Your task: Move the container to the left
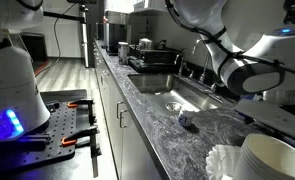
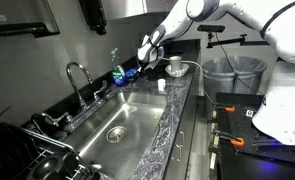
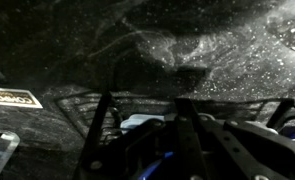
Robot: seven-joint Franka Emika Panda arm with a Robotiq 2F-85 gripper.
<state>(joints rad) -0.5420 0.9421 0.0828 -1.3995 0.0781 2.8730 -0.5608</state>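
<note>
In an exterior view my gripper (image 2: 144, 56) reaches down from the upper right to the back corner of the counter. The bright-blue container (image 2: 132, 72) is right at its fingertips, next to the tall clear bottle with blue liquid (image 2: 117, 72). In the dark wrist view the fingers (image 3: 142, 112) stand close to a blue gleam of the container (image 3: 160, 160), and the gripper appears shut. A pale part (image 3: 135, 121) shows just beyond the fingers. In an exterior view only the arm (image 1: 249, 75) is clear.
The steel sink (image 2: 127, 110) with its faucet (image 2: 77, 75) fills the middle of the grey stone counter (image 1: 177, 140). White stacked bowls (image 2: 175, 65) (image 1: 272, 155) stand near the counter end. A small blue-and-white item (image 1: 185, 120) lies by the sink edge. A dish rack (image 2: 27, 150) stands at the sink's other end.
</note>
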